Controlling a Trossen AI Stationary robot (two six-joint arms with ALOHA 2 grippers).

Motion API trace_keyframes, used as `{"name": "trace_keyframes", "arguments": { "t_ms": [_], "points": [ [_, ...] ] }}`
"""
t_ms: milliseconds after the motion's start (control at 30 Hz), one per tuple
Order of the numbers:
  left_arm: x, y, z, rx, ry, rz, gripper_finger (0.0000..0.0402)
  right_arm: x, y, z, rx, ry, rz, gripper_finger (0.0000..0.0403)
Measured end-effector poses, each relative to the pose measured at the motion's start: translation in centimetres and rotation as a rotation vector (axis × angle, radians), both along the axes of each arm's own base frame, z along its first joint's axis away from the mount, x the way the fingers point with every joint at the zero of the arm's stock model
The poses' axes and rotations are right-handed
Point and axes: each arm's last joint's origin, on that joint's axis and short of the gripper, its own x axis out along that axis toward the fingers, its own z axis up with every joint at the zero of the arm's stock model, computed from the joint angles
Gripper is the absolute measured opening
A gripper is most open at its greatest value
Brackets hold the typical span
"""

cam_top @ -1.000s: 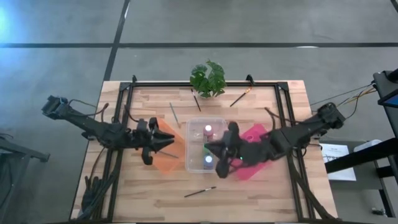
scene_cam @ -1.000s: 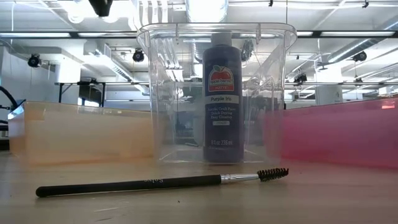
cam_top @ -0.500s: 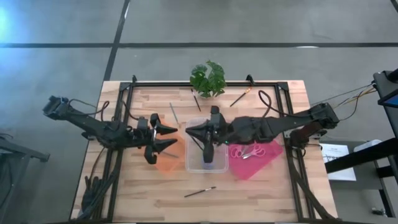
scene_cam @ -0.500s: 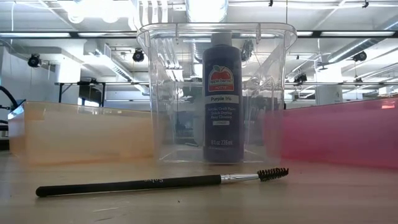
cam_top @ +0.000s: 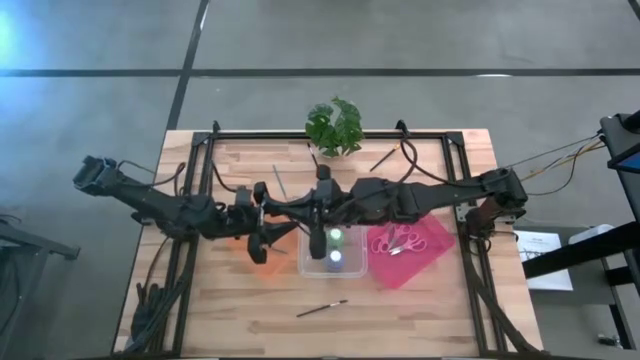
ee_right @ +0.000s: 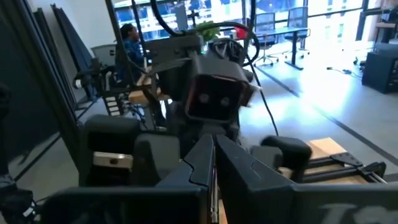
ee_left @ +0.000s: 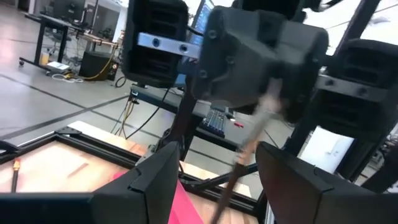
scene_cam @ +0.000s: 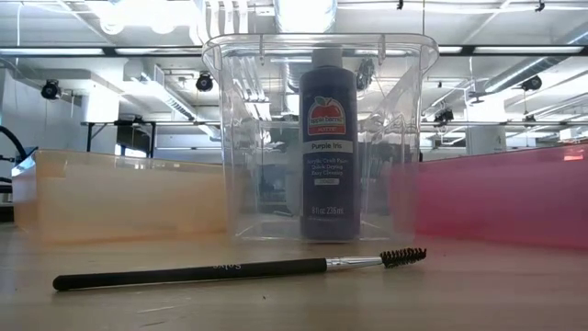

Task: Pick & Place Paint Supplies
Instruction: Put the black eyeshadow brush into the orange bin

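My right gripper (cam_top: 292, 206) reaches across the clear bin (cam_top: 352, 268) toward the table's left and is shut on a thin paintbrush (ee_left: 245, 152). My left gripper (cam_top: 272, 226) faces it, open, over the orange tray (cam_top: 262, 268). In the left wrist view its fingers stand either side of the brush without touching. A green-capped bottle (cam_top: 336, 237) and a purple paint bottle (scene_cam: 326, 138) stand in the bin. The pink scissors (cam_top: 396, 240) lie in the pink tray (cam_top: 425, 250). A dark brush (scene_cam: 230, 270) lies on the table near its near edge. No pink bottle shows. My right gripper pinches the paintbrush between its two shut fingers (ee_right: 202, 163). The brush shaft (ee_left: 231, 180) slants down from the fingers, lifted clear of the table. Which part of the brush the fingers are on is hidden by the gripper itself.
A leafy plant (cam_top: 335, 125) stands at the far edge. Three more thin brushes (cam_top: 279, 182) (cam_top: 316, 163) (cam_top: 385, 158) lie on the table's far half. A black frame (cam_top: 205, 180) runs around the table. Room and desks lie beyond.
My right gripper has swung from the pink tray's side across the clear bin, toward the table's left and far edge, up to my left gripper. That uncovered the pink tray and scissors. My left gripper has shifted a little toward the table's right.
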Motion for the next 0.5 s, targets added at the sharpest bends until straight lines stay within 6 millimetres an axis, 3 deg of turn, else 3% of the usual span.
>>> {"name": "trace_keyframes", "arguments": {
  "t_ms": [167, 367, 500],
  "points": [
    [0.01, 0.06, 0.13, -0.045, 0.025, 0.001, 0.0182, 0.10, 0.03, -0.15, -0.003, 0.011, 0.004, 0.0010],
    [-0.05, -0.02, -0.58, -0.093, 0.097, -0.038, 0.0030, -0.47, -0.06, 0.47, -0.016, 0.002, 0.015, 0.0010],
    [-0.05, 0.06, -0.48, -0.096, 0.086, -0.010, 0.0013, -0.48, 0.02, 0.43, -0.020, 0.007, 0.025, 0.0010]
  ]
}}
